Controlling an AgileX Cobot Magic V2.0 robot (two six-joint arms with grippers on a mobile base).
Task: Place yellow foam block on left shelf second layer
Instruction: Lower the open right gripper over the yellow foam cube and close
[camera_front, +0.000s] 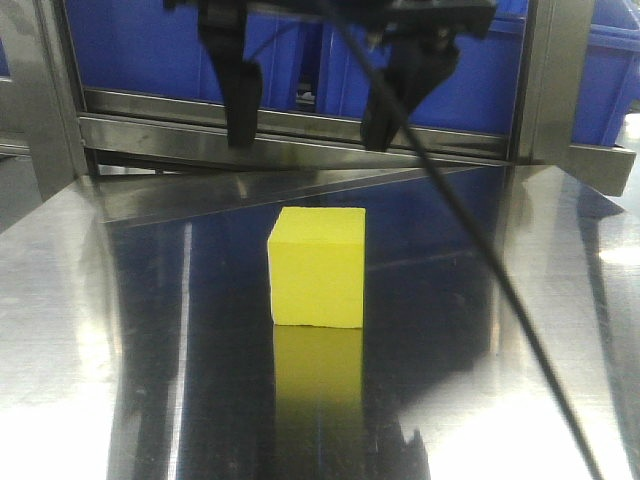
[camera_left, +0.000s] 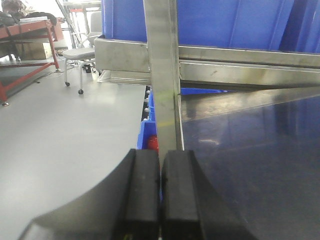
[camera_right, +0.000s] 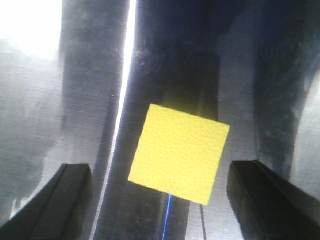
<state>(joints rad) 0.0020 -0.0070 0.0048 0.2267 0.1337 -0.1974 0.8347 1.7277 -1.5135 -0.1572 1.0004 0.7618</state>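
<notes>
I have the yellow foam block (camera_front: 316, 268) standing on the polished metal surface (camera_front: 120, 330), resting flat on one face and upright. It is bright yellow and matte, close to a cube, with crisp edges and corners. Its colour mirrors in the metal directly in front of it. Through the right wrist camera I look straight down on the block (camera_right: 179, 154): the top face is square, finely textured, and turned a little askew in the frame.

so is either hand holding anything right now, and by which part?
Nothing is held. The right hand hangs open above the yellow foam block, clear of it; the left hand is shut on nothing.
</notes>
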